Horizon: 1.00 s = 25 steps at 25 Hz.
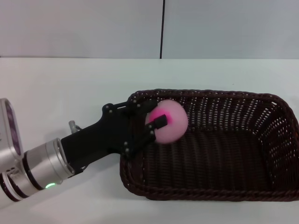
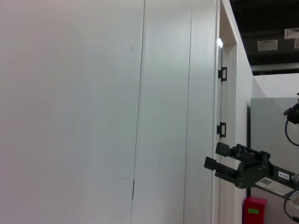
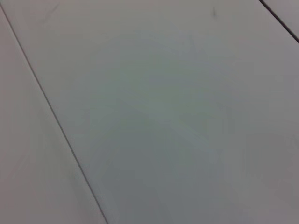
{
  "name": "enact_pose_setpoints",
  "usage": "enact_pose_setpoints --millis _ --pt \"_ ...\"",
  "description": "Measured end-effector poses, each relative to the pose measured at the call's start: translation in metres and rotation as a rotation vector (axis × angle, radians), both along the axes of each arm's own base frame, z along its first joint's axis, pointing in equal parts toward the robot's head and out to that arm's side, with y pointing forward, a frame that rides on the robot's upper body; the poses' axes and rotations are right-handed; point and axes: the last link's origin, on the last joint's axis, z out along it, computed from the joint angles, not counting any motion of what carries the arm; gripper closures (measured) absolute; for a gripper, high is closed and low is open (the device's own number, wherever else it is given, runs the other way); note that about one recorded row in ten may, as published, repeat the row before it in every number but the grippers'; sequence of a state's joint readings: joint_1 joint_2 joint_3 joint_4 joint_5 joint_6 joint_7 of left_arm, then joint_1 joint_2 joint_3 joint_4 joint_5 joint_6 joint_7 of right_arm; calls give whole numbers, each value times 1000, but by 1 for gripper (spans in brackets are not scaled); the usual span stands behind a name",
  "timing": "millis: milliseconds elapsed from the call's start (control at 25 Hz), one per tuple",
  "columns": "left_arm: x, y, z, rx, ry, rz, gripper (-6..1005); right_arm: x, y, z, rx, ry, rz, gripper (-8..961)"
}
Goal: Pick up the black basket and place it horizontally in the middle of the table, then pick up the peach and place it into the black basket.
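On the white table (image 1: 56, 88), the light, smooth peach (image 1: 169, 120) is held pinched at its left edge by the left gripper (image 1: 156, 125) above the black basket's (image 1: 224, 154) left end, where it would likely roll.

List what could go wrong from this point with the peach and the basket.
1. The left gripper holds the peach above the near-left end of the black basket, close to the braided rim. Opening the jaws here could let the round fruit roll along the basket floor.
2. The gripper's body reaches over that rim; lowering further could catch it and shift the basket on the table.
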State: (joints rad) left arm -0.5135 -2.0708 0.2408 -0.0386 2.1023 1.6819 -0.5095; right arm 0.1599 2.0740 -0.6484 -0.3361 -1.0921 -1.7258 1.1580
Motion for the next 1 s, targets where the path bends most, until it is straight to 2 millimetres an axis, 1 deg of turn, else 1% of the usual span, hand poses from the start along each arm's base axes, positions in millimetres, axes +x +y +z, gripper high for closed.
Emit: enact_pose_setpoints --millis 80,280,320,360,400,440,480,520,560,640,680,720,760,800,840,880,920,960,1000 --pt "-3 -4 0 -11 -5 12 796 0 0 0 -2 0 2 343" --pt "-5 -6 1 -14 -6 20 605 -2 3 0 2 0 8 343" --pt "-17 -15 6 7 -16 63 567 -2 4 1 5 0 9 343" --pt "-17 -15 6 7 -16 63 526 -2 4 1 9 2 9 343" --pt "-25 -16 13 48 -22 102 484 -2 5 2 11 2 9 343" --pt "-25 -16 13 48 -22 102 443 -3 6 2 21 -8 7 343" --pt "-35 -16 21 99 -21 145 402 -3 6 2 21 -8 7 343" --pt "-50 -16 36 197 -31 229 368 -2 7 2 29 -16 2 343" --pt "-50 -16 36 197 -31 229 334 -1 7 2 40 -24 -4 343" --pt "-67 -19 51 317 -62 339 267 3 9 1 104 -35 -50 343" --pt "-67 -19 51 317 -62 339 233 3 9 1 104 -35 -50 343" --pt "-82 -22 67 432 -96 444 199 9 12 0 164 -45 -107 343" --pt "-82 -22 67 432 -96 444 192 9 12 0 164 -45 -107 343" --pt "-90 -26 75 492 -114 498 185 11 13 0 185 -48 -132 343" --pt "-95 -29 79 526 -126 528 177 17 17 -2 236 -63 -202 343" --pt "-95 -29 79 526 -126 528 170 17 17 -2 236 -63 -202 343" --pt "-109 -41 92 629 -159 618 163 19 21 -6 272 -89 -248 343" --pt "-109 -41 92 629 -159 618 163 19 21 -6 272 -89 -248 343" --pt "-113 -44 95 651 -161 641 163 20 24 -8 289 -108 -269 343"
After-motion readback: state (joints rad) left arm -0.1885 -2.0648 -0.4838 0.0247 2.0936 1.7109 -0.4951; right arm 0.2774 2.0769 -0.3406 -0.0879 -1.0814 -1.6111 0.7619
